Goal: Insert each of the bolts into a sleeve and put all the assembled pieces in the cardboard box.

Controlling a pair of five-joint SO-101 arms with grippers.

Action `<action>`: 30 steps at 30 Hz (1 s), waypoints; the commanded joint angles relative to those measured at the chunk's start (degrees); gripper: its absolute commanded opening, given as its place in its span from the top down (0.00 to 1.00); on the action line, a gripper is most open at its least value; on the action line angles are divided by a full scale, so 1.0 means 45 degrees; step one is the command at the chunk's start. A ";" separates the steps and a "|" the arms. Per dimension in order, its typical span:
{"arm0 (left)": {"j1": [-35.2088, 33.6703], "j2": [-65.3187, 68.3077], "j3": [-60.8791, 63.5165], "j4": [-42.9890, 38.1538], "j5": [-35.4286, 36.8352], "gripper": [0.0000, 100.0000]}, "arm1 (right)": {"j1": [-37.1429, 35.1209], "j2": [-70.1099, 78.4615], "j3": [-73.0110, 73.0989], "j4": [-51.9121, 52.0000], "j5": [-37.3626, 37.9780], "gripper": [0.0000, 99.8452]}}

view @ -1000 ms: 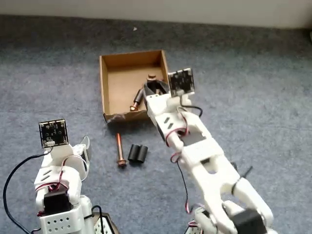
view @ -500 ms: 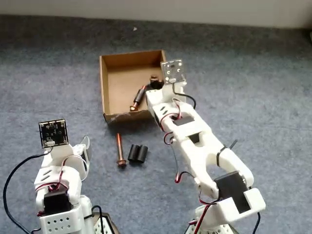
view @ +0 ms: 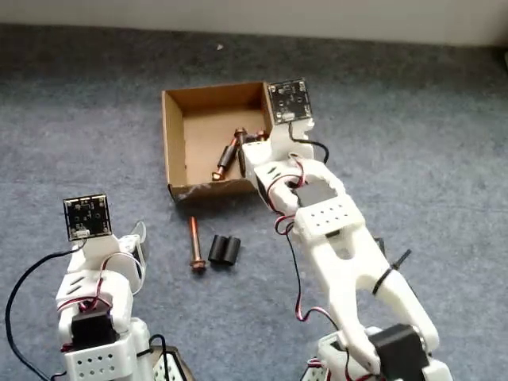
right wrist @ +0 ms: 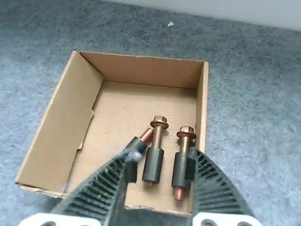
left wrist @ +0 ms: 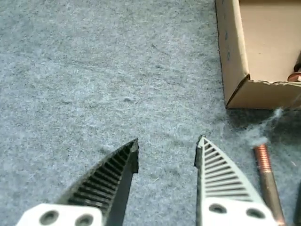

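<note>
Bolt [view: 193, 244], one piece, lies loose on the grey carpeted bench [view: 95, 119] just right of the left hand [left wrist: 168, 143]. That hand sits low over the carpet with its fingers spread and nothing between them. The bolt's head points toward the arms and its shank toward the box. Two black sleeves [view: 225, 249] lie side by side just right of the bolt, not touching it and with nothing inserted in them. Beyond both stands the cardboard box [view: 169, 135], open at the top. Inside it, toward the right wall, lie three assembled pieces [right wrist: 155, 150], each a copper bolt in a dark sleeve, one partly hidden behind a finger. The right hand [right wrist: 163, 151] hangs over the box's near right corner, fingers apart, gripping nothing.
</note>
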 commanded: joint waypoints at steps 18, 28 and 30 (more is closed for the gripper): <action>-0.0147 -0.0107 -0.0068 -0.0293 -0.0098 0.78 | -0.4132 -0.2549 0.1123 0.6886 -0.6564 0.84; -0.0147 -0.0107 -0.0049 -0.0293 -0.0117 0.78 | -0.4405 -0.1280 0.3526 0.4288 -0.6603 0.84; -0.0147 -0.0107 -0.0049 -0.0293 -0.0117 0.78 | -0.4405 -0.0342 0.3096 0.4288 -0.6623 0.84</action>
